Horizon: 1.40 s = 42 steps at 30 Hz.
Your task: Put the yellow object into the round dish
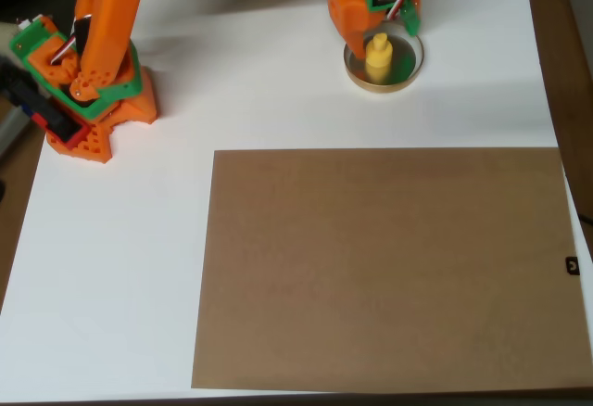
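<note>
claw (375,28) up top centre-right of the overhead view, right over the round dish (405,74). yellow object (378,57) sits upright inside it, w/ claw just above. can't tell if jaws grip or let go. brown board (389,267) fills lower worktop (111,267). looks near done.

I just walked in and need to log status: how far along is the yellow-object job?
Nearly done: the yellow object stands inside the round dish. The end effector hovers right at it; whether it grips is unclear. Left: confirm release and retract.
</note>
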Each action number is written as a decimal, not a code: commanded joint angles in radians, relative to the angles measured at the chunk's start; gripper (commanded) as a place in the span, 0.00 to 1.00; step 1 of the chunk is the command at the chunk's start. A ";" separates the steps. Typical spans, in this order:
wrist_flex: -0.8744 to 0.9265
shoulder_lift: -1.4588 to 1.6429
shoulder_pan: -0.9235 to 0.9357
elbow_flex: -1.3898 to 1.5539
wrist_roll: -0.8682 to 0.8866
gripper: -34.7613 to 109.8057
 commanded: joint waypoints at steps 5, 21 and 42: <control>0.072 0.221 0.028 -0.034 -0.061 0.48; 0.020 0.923 0.232 0.753 -0.339 0.49; -0.133 1.404 0.971 1.068 -0.347 0.49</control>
